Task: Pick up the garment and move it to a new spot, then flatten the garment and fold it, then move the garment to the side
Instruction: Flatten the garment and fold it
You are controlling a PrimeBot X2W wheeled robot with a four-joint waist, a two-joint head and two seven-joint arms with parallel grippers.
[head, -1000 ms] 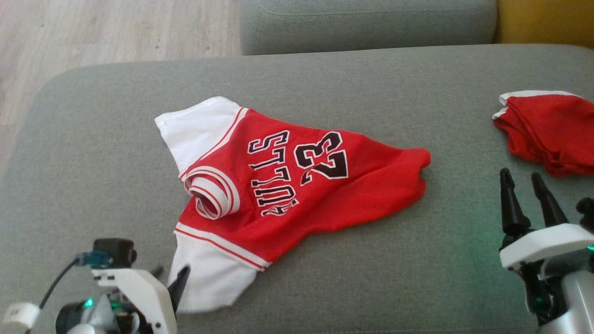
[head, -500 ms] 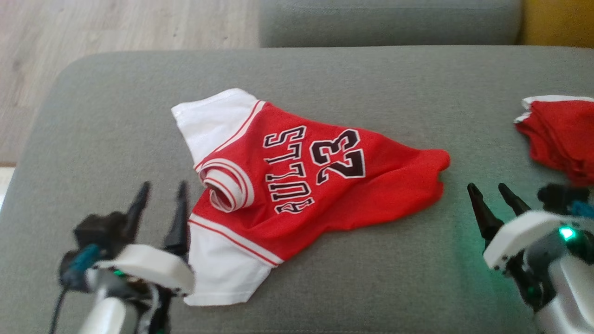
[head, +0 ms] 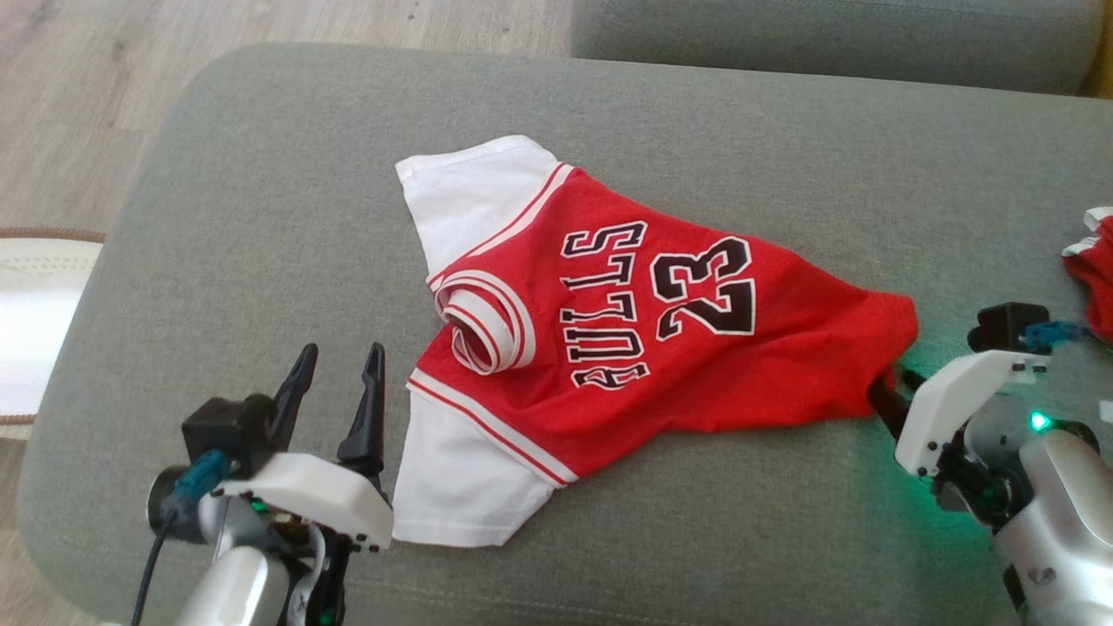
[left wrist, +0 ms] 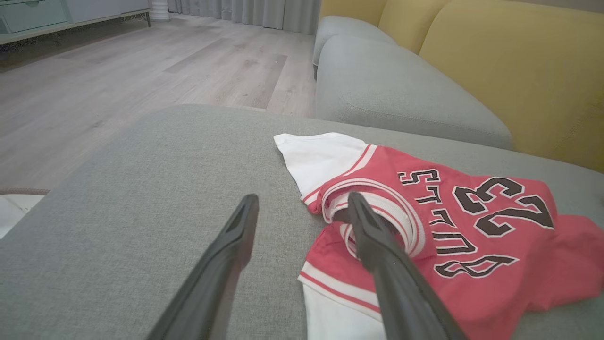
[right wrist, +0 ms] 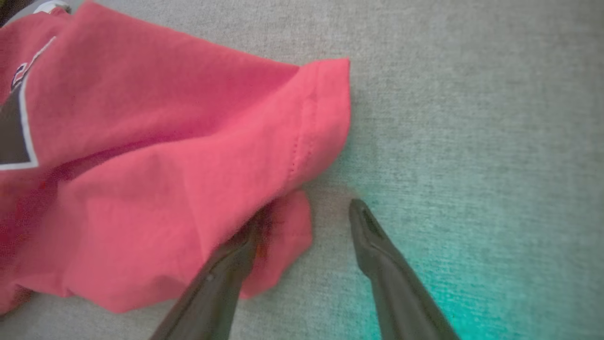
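Note:
The garment (head: pixel 609 330) is a red jersey with white sleeves and black lettering, lying loosely spread on the grey sofa cushion (head: pixel 217 217); its collar is rolled up. My left gripper (head: pixel 342 352) stands open just left of the lower white sleeve, holding nothing. In the left wrist view the left gripper (left wrist: pixel 302 198) points at the rolled collar of the garment (left wrist: pixel 472 222). My right gripper (head: pixel 891 389) is open at the jersey's right hem. In the right wrist view the right gripper (right wrist: pixel 306 212) has one finger tucked under the garment's (right wrist: pixel 165 165) red hem fold, the other on bare cushion.
Another red garment (head: pixel 1096 269) lies at the right edge of the cushion. A second grey cushion (head: pixel 826 35) sits behind, with yellow backrests (left wrist: pixel 519 71) beyond. Wooden floor (head: pixel 69 87) and a white object (head: pixel 35 322) lie off the cushion's left edge.
The head camera has shifted. My left gripper opened off the lower white sleeve and now stands beside it. My right gripper moved in to the jersey's right hem.

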